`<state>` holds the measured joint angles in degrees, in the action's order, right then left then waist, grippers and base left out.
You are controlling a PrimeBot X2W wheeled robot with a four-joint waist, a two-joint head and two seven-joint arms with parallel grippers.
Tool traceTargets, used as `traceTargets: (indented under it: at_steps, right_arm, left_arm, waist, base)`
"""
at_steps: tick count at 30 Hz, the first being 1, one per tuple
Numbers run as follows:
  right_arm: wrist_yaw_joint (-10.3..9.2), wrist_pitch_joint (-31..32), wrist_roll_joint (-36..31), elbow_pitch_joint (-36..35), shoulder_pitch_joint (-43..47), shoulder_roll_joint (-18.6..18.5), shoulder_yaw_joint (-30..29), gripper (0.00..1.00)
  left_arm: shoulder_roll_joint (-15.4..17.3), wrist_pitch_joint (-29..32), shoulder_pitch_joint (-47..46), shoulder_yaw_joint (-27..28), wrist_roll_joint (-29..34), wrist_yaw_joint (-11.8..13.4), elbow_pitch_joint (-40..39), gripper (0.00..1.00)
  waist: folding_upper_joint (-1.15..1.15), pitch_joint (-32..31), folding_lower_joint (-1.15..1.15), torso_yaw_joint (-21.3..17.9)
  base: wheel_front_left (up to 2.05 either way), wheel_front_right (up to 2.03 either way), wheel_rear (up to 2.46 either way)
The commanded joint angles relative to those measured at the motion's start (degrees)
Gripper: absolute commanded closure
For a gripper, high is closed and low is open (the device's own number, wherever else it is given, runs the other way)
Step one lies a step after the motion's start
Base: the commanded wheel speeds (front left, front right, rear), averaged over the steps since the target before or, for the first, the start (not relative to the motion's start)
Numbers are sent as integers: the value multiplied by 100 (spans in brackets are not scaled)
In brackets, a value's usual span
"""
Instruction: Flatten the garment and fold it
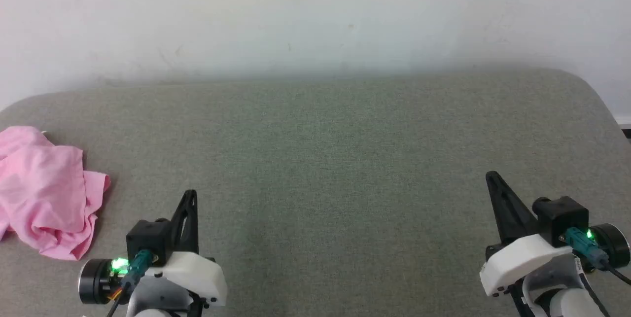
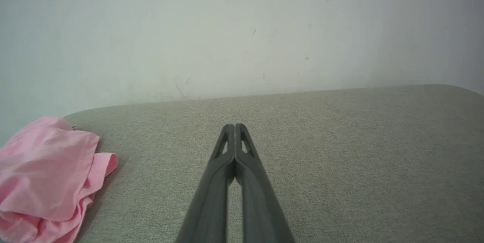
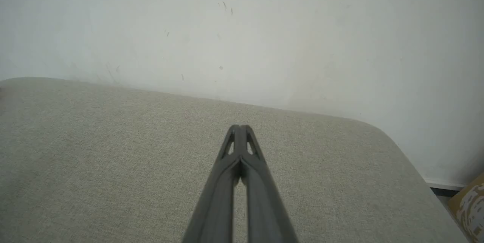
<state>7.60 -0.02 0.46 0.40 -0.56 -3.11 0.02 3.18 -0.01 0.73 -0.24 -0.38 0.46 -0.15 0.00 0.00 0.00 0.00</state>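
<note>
In the head view, we are holding our left gripper (image 1: 191, 196) and right gripper (image 1: 492, 178) over the grey cushion (image 1: 315, 159), each with its fingers pressed together and gripping nothing. The garment (image 1: 47, 193) is lying crumpled off to the left gripper's left, apart from it.

In the left wrist view, our closed left gripper (image 2: 235, 126) is pointing toward the wall (image 2: 242, 27), and the garment (image 2: 49, 175) is sitting to its left.

In the right wrist view, our right gripper (image 3: 239, 127) is hovering closed above the cushion (image 3: 94, 141).

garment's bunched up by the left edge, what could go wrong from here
The garment lies crumpled near the left edge of the grey surface; a clumsy drag might pull it off. Its layers overlap, so the left gripper, shut now, could pinch several at once and fail to spread it flat.
</note>
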Motion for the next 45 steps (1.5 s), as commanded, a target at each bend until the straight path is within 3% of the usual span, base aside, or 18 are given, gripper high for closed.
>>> traceTargets:
  at_steps: [1, 18, 19, 34, 45]
  right_arm:
    - [-11, 2, -46, -40, 56, 24, -2, 100]
    - [-11, 2, -46, -40, 56, 24, -2, 100]
    - [0, -2, 0, 1, 0, 0, -1, 0]
    - [0, -158, 230, -117, -1, -1, -103, 0]
    - [-1, -290, 386, -238, -8, 1, -118, 0]
  left_arm:
    - [-30, 1, -73, 24, 38, -46, 15, 100]
    - [-30, 1, -73, 24, 38, -46, 15, 100]
    - [1, -1, 0, -1, 0, 1, 0, 0]
    - [3, -158, -46, -82, 13, 180, 3, 0]
    - [10, -290, -100, -132, -6, 357, -28, 0]
  waist:
    - [0, 0, 0, 0]
    - [0, 0, 0, 0]
    - [0, 0, 0, 0]
    - [0, 39, 0, 30]
    - [0, 114, 0, 295]
  base:
    - [0, 0, 0]
    - [0, 0, 0]
    - [0, 0, 0]
    - [0, 0, 0]
    - [0, 0, 0]
